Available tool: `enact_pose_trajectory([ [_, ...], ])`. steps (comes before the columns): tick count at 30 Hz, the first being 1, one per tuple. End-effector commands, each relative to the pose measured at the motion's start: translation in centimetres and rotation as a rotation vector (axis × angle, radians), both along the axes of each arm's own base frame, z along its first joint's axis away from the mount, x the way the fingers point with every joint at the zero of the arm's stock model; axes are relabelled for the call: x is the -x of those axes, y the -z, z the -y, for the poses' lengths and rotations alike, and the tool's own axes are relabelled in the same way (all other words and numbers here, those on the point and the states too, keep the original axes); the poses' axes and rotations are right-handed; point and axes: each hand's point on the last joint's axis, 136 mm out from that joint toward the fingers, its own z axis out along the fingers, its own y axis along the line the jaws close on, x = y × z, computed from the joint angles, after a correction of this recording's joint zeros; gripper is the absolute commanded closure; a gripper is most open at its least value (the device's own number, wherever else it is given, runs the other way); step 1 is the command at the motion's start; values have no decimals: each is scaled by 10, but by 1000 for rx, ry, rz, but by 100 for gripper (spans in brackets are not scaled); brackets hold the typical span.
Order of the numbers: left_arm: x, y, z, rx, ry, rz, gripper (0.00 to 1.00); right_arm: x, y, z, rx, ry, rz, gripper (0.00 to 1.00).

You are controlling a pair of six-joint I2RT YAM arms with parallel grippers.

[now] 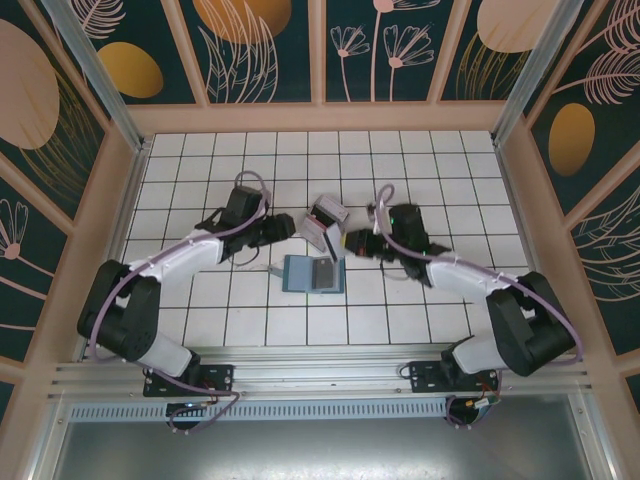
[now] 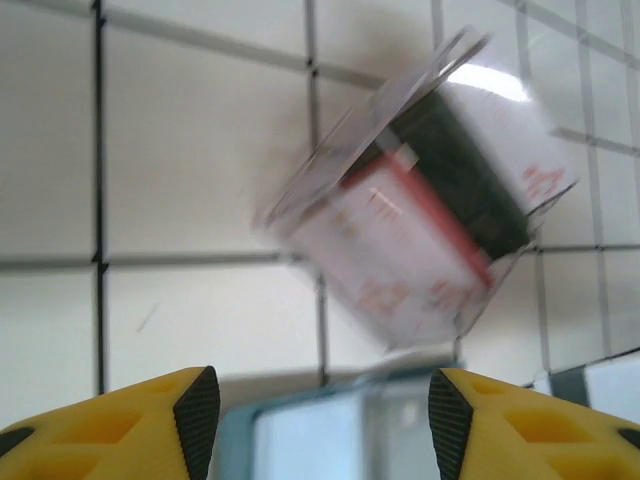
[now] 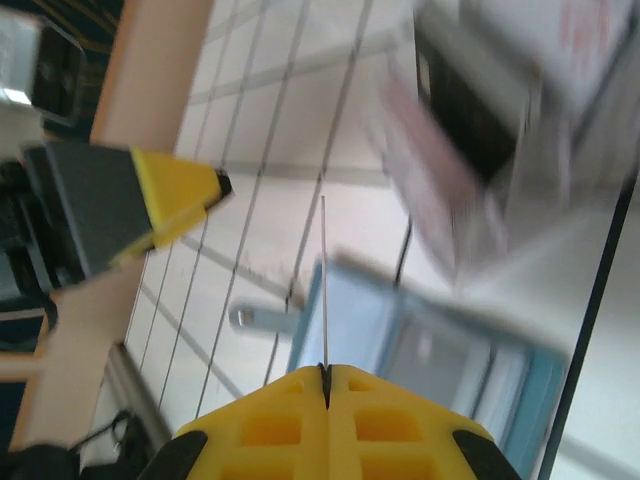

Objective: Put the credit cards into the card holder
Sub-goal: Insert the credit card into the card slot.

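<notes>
**A:** Wallet (image 1: 313, 273), position?

**B:** It lies open and flat on the counter (image 1: 250, 160), mid-field, and is the item nearest the arm bases. The lighter blue inside faces up. There is a grey patch on its right half; I cannot tell whether that is a card or a pocket. A short strap (image 1: 275, 270) sticks out from its left edge.

**A:** Left tool (image 2: 322, 415)?

**B:** It is just past the wallet's far-left corner, pointing right. The fingers are spread wide and hold nothing. In its wrist view the wallet's edge sits under the fingertips.

**A:** Right tool (image 3: 325, 390)?

**B:** It is just past the wallet's far-right corner, pointing left towards the left tool. The fingers are pressed together on a thin card (image 3: 323, 280), which is seen edge-on as a fine line rising from the seam. Its colour cannot be read from that angle. The wrist view is blurred; the wallet lies below and beyond the fingertips.

**A:** Remaining cards (image 2: 415, 195)?

**B:** They are in a clear box (image 1: 328, 215) just beyond the wallet, between the two tools and tilted on the counter. The left wrist view shows a dark card and a red-edged one stacked inside. The print is too blurred to read.
</notes>
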Motion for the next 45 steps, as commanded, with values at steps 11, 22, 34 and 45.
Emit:
enact_pose_trajectory([
  [11, 70, 67, -11, 83, 14, -193, 44, 34, 20, -31, -78, 127, -68, 100],
  [22, 71, 76, -8, 101, 6, -212, 54, 25, 43, -36, -57, 150, -125, 100],
  [34, 79, 87, -2, 133, 16, -234, 73, 20, 59, -36, -56, 161, -170, 100],
  [45, 84, 89, 4, 143, 28, -240, 86, 8, 62, -45, -72, 176, -168, 100],
])
